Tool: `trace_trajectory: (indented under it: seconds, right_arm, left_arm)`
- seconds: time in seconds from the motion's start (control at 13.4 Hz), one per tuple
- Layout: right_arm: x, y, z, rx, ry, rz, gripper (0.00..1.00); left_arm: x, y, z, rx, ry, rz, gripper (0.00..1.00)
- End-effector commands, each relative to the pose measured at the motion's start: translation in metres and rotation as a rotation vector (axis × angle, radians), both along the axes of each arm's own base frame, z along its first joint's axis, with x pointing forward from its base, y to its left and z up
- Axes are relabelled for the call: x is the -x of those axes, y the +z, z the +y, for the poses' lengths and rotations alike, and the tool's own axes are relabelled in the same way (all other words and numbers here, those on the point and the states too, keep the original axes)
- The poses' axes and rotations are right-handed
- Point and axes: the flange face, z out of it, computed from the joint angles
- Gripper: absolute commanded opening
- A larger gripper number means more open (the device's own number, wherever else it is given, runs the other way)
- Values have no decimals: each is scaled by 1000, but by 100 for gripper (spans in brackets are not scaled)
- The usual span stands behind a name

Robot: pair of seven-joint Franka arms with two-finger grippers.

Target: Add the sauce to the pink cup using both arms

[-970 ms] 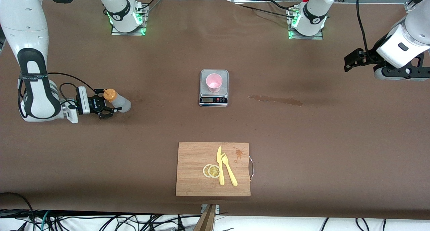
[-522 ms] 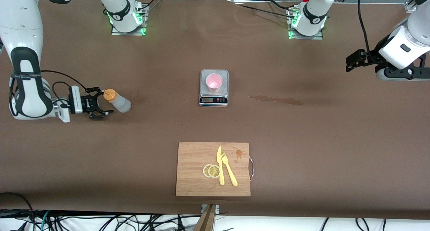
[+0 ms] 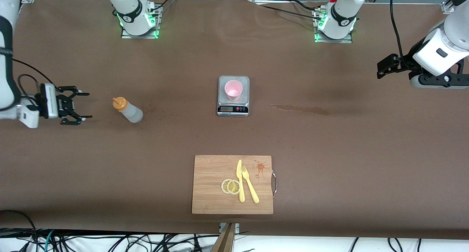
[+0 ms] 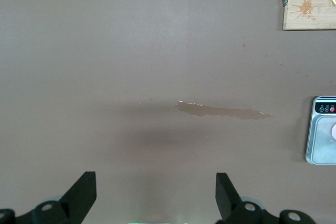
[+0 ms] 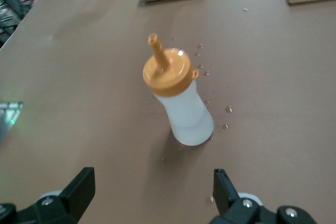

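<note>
The squeeze bottle with an orange nozzle cap stands on the table toward the right arm's end; it also shows in the right wrist view. No brown sauce shows inside it. My right gripper is open and empty, apart from the bottle, toward the table's end. The pink cup stands upright on the scale at mid-table. My left gripper waits open and empty at the left arm's end; its wrist view shows both fingertips wide apart over bare table.
A brown sauce spill streaks the table beside the scale, toward the left arm. A wooden cutting board with lemon slices, a yellow knife and a fork lies nearer the front camera. Droplets dot the table around the bottle.
My right gripper has let go of the bottle and drawn back from it toward the table's end. The bottle stays standing in place. The left arm has barely moved.
</note>
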Motion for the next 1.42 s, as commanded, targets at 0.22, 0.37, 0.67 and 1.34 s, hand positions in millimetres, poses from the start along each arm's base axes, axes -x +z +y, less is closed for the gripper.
trace_trajectory:
  seconds: [0.22,0.37,0.67,1.34]
  right_arm:
    - [25,143,36,282,-380,125,100]
    - [34,183,58,379,-510,153,100]
    - [53,246,106,549,-792,188,100]
    - [84,302,162,797,-1254,223,100]
  left_arm:
    - [1,2,1,22,-1,2,100]
    - [-2,1,2,23,1,-1,100]
    - [-2,2,2,23,1,-1,100]
    - [-2,4,4,25,4,-6,100]
